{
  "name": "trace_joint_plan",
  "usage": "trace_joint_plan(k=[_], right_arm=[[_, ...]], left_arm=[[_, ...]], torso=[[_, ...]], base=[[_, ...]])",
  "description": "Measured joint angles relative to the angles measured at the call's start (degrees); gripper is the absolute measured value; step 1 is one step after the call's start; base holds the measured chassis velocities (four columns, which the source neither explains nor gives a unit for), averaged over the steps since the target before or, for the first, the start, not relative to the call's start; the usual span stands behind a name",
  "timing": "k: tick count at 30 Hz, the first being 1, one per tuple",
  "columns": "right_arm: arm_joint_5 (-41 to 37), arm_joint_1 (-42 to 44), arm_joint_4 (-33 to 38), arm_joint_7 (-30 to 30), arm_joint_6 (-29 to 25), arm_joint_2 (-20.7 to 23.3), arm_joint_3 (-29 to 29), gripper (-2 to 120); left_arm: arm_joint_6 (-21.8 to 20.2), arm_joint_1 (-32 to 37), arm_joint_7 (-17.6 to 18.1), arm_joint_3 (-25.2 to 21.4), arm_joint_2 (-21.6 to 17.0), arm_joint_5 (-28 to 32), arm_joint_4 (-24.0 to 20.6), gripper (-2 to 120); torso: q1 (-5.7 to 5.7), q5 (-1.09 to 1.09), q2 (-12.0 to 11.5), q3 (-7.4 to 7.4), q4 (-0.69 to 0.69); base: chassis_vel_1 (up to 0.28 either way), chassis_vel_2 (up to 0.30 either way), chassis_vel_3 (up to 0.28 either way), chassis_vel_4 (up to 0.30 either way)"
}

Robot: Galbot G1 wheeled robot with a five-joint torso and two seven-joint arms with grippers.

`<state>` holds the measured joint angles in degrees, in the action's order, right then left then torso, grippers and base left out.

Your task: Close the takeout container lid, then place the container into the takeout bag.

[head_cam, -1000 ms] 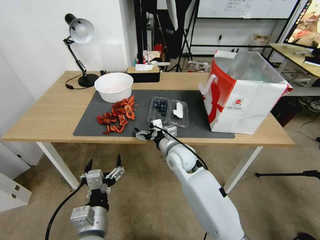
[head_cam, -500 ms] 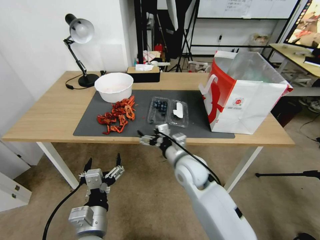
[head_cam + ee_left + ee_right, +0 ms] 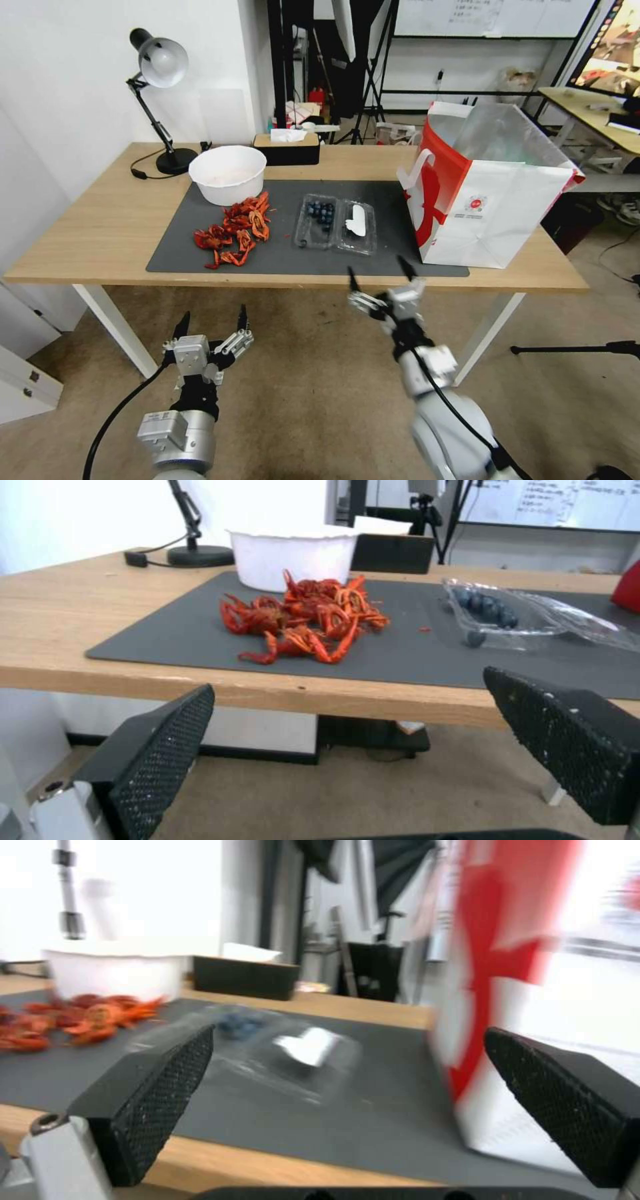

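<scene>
the right hand is raised on its white arm, just short of the bench's near edge, its two black fingers spread wide with nothing between them. the left hand hangs lower and farther back over the floor, fingers also apart and holding nothing.

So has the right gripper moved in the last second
Yes. The right gripper, open, has pulled back off the table edge and swung right, from in front of the takeout container toward the takeout bag.
</scene>
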<state>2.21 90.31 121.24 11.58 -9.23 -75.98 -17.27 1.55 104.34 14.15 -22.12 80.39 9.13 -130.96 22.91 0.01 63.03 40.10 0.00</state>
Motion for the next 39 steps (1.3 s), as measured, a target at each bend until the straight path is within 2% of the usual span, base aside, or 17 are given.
trace_joint_plan(k=[3, 10, 25, 39], right_arm=[[-0.08, 5.27, -0.45, 2.07, -5.48, -0.59, -2.97, 100], [-4.77, 10.71, -0.76, -0.42, -9.47, -2.13, -5.76, 100], [-5.07, 11.36, -0.57, -2.69, -8.93, -2.76, -6.09, 100], [-2.65, 10.26, -1.3, -3.06, -7.79, -3.56, -3.31, 100]], left_arm=[[0.03, -0.68, -1.16, -0.16, -0.64, 0.64, 0.64, 100], [1.07, -1.22, -2.96, 0.01, -1.38, 3.53, 1.57, 100], [1.42, -1.88, -3.42, 0.76, -1.5, 3.8, 2.61, 100], [2.64, -1.8, -3.29, 0.65, -1.42, 2.65, 3.14, 100]], torso=[[0.0, -0.01, 0.0, 0.0, 0.0], [0.0, -0.01, 0.0, 0.0, 0.0], [0.0, -0.01, 0.0, 0.0, 0.0], [0.0, -0.02, 0.0, 0.0, 0.0]], base=[[0.0, 0.0, 0.0, 0.0], [0.0, 0.0, 0.0, 0.0], [0.0, 0.0, 0.0, 0.0], [0.0, 0.0, 0.0, 0.0]])
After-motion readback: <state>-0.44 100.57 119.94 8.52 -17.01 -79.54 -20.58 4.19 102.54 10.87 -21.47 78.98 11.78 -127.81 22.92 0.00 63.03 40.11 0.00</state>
